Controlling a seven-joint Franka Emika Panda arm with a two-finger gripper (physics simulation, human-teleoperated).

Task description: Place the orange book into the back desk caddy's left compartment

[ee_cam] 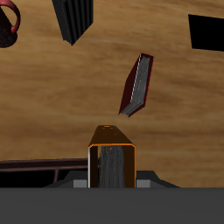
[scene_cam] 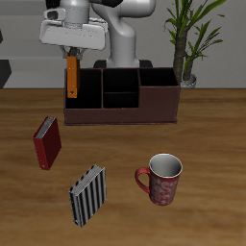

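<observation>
My gripper (scene_cam: 71, 56) is shut on the orange book (scene_cam: 71, 79) and holds it upright by its upper end. The book hangs at the end of the dark brown-maroon desk caddy (scene_cam: 125, 113), over the outer wall of its left compartment (scene_cam: 86, 88). The book's lower end is about level with the rim. I cannot tell whether it is inside the compartment. In the wrist view the orange book (ee_cam: 112, 164) shows edge-on with pale pages, and the caddy's rim (ee_cam: 35, 168) lies beside it.
A dark red book (scene_cam: 47, 141) lies on the table in front of the caddy and also shows in the wrist view (ee_cam: 137, 85). A black-and-white striped book (scene_cam: 87, 195) and a red mug (scene_cam: 161, 178) sit near the front edge. A potted plant (scene_cam: 188, 43) stands behind the caddy.
</observation>
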